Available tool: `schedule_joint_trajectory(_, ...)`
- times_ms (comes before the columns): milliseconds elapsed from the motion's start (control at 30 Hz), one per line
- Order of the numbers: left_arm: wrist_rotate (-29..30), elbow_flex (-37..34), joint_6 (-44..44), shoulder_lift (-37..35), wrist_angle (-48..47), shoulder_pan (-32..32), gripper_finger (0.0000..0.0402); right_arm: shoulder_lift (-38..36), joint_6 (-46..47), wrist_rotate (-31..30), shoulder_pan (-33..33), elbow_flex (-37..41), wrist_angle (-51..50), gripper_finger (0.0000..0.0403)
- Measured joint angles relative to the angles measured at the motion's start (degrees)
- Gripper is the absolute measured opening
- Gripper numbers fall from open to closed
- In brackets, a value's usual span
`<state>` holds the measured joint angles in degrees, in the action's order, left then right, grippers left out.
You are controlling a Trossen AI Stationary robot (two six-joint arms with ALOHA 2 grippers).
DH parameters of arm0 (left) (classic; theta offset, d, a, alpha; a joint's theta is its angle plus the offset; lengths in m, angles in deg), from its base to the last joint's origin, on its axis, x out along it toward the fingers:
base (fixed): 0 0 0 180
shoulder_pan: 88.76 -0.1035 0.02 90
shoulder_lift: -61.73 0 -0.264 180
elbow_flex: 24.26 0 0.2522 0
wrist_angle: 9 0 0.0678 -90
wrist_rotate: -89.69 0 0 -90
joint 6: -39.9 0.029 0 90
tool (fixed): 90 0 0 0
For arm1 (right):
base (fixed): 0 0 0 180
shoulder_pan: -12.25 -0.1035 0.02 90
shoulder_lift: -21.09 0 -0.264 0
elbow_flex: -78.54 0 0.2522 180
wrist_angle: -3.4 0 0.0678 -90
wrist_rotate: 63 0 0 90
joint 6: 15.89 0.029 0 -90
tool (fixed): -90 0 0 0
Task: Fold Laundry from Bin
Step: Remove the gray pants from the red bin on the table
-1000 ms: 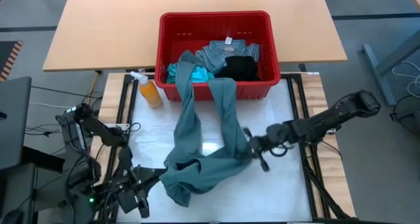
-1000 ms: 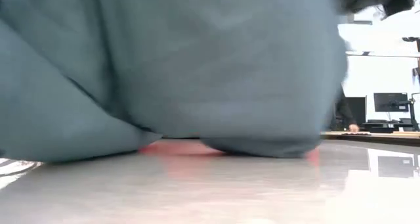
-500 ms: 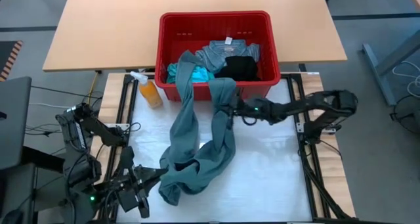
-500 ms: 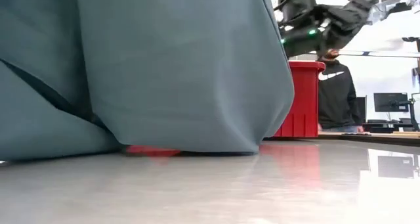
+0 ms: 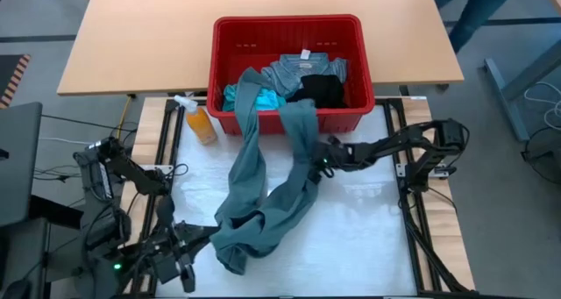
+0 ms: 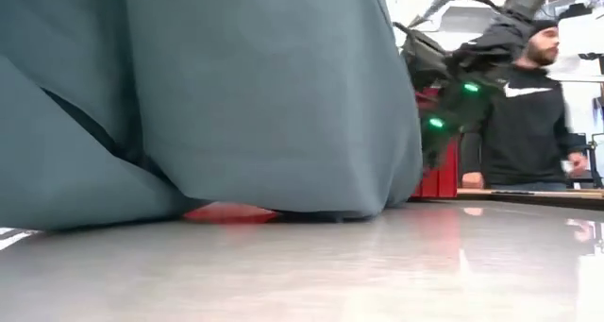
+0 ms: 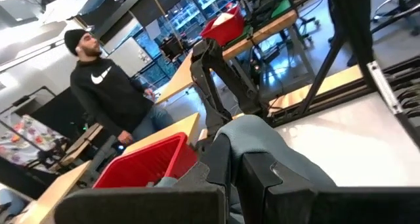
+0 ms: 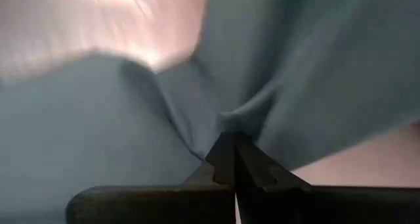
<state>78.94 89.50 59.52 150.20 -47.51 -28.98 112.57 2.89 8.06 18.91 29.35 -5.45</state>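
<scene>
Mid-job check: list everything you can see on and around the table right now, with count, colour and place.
Grey-green garment: one, draped from the bin's front rim onto the white mat.
Bin: one, red, on the wooden table behind the mat.
Other laundry: turquoise, blue-grey and black pieces inside the bin.
Spray bottle: one, orange, left of the bin.
Person: one, black top, beyond the table.
Left pincer: shut on the grey-green garment's near end.
Right pincer: shut on its middle.

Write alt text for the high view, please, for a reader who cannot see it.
Seen from above, a grey-green garment trails from a red bin onto the white table; the right gripper pinches one strand, the left gripper its near end. An orange bottle stands left of the bin.
</scene>
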Motion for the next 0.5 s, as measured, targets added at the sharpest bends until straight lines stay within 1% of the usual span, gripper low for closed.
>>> schedule_joint_trajectory(100, 1.73, 0.00, 0.70, -0.04, -0.05, 1.26, 0.0000, -3.25, 8.62, -2.04, -4.22, 6.74, 2.39, 0.0018)
schedule_joint_trajectory(233, 2.63, -0.02, 0.87, -0.09, -0.24, 1.45, 0.0000, -8.78, 20.60, -4.87, -14.47, 13.53, 3.26, 0.0018)
schedule_joint_trajectory(333, 2.49, 0.00, 0.91, -0.22, -0.24, 1.24, 0.0000, -12.82, 26.82, -5.79, -24.52, 15.23, 2.77, 0.0018)
schedule_joint_trajectory(433, 2.49, -0.01, 1.26, -0.27, -0.25, 0.90, 0.0000, -15.96, 27.83, -7.08, -34.04, 14.94, 2.42, 0.0018)
schedule_joint_trajectory(500, 2.48, -0.02, 1.30, -0.27, -0.28, 0.86, 0.0000, -18.00, 27.90, -9.79, -38.99, 13.65, 3.16, 0.0018)
